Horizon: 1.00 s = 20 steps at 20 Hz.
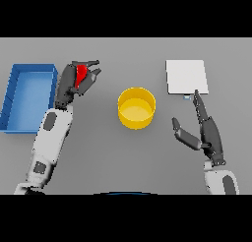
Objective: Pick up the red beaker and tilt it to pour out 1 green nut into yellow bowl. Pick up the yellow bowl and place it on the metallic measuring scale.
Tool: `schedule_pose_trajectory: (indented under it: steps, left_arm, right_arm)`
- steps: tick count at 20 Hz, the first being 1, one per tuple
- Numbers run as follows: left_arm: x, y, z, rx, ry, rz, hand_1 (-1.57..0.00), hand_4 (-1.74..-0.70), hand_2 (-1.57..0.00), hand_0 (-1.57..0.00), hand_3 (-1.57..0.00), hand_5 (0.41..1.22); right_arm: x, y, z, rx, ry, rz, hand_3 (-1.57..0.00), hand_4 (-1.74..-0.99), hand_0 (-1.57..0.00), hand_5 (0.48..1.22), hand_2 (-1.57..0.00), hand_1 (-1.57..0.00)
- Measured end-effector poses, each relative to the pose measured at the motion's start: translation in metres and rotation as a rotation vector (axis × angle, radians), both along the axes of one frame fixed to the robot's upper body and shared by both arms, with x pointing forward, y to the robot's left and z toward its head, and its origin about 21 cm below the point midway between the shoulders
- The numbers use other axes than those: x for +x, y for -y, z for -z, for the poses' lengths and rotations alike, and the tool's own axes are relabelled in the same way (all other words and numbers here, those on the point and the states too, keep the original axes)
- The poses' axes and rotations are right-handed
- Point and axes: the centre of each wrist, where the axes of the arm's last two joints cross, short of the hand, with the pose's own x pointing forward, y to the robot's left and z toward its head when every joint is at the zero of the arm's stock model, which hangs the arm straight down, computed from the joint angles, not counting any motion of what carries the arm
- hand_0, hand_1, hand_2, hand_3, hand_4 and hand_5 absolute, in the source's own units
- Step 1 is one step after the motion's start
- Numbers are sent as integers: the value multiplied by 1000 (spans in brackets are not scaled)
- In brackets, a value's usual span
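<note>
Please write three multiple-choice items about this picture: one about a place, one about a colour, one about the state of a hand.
1. Where is the blue tray?
A. at the table's left side
B. beside the scale
C. under the bowl

2. What colour is the bowl?
A. green
B. yellow
C. white

3. What does the left hand do?
A. lies flat
B. grips the red beaker
C. holds the bowl

Answers: 1 A, it lies left of the left arm. 2 B, it is yellow at the table's centre. 3 B, fingers curl round the beaker.

The right hand is open near the scale.

blue tray (10, 96) at left, grey table (98, 152)
</note>
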Motion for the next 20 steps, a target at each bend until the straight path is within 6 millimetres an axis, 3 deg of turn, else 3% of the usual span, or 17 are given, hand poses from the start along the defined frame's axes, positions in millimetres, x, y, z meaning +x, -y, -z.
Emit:
schedule_pose_trajectory:
  steps: [2,4,9,19,20]
  left_arm:
    - [1,0,-17,141,11,50,-1561,-1731,-1561,-1561,-1561,1119]
    - [1,9,-22,292,4,121,-1563,-1733,-1563,-1563,-1563,1119]
    - [-6,19,-29,405,10,183,-1565,-1734,-1565,-1564,-1565,1112]
    - [12,60,-60,1159,196,360,-1570,-1740,-1570,-1570,-1570,1193]
    - [14,66,-61,1232,207,381,-1570,-1690,-1570,-1570,-1570,1198]
  right_arm:
    - [3,-1,-2,-21,-1,8,1,-1245,1,688,1,1]
    - [2,-3,-3,-31,-12,13,1,-1243,1,694,1,1]
    - [-6,-1,-2,-23,-22,8,1,-1248,1,711,1,1]
    - [-3,-2,-4,-9,-8,2,1,-1264,1,717,1,1]
    - [-2,-3,-5,-4,-9,-2,1,-1261,1,715,1,1]
